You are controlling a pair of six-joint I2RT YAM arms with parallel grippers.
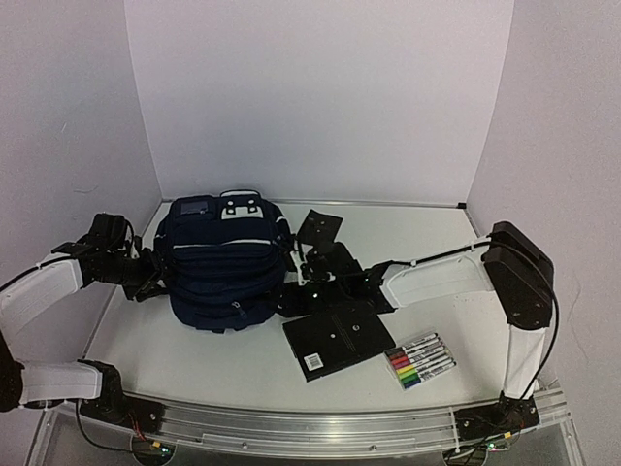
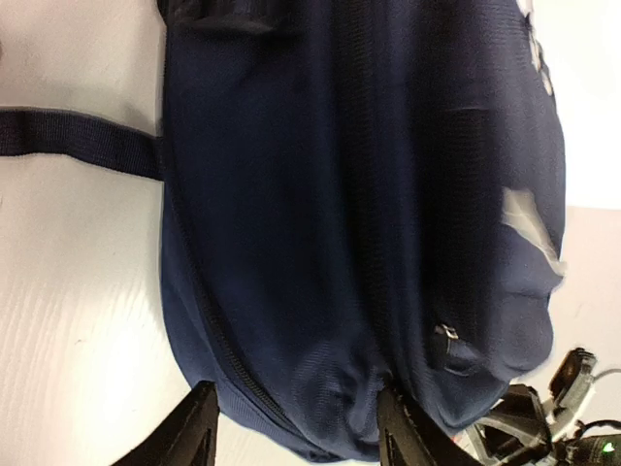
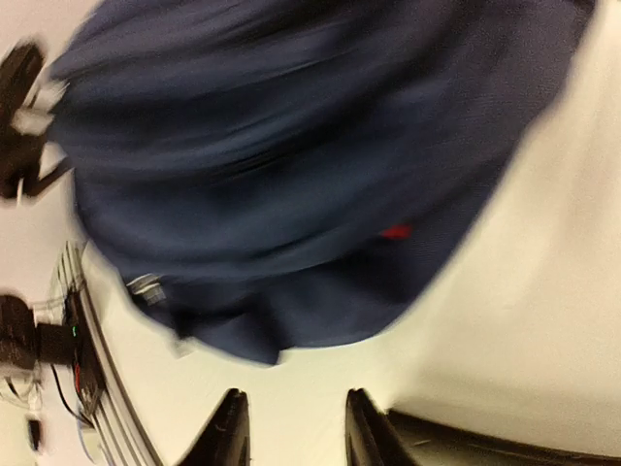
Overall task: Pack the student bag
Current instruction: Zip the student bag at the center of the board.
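The student bag (image 1: 223,260), a navy-blue backpack, lies on the white table left of centre. My left gripper (image 1: 153,280) is at the bag's left side. In the left wrist view the bag (image 2: 340,194) fills the middle of the frame, and my left gripper (image 2: 296,422) is open with a bulge of the bag's fabric between its fingers. My right gripper (image 1: 303,289) is at the bag's right side. In the blurred right wrist view my right gripper (image 3: 291,417) is open over bare table, just short of the bag (image 3: 291,146).
A black notebook (image 1: 335,342) lies right of the bag near the front. A pack of coloured markers (image 1: 420,360) lies beside it. A black square item (image 1: 319,228) sits behind my right arm. White walls close in the left, back and right. A metal rail (image 1: 291,427) runs along the front edge.
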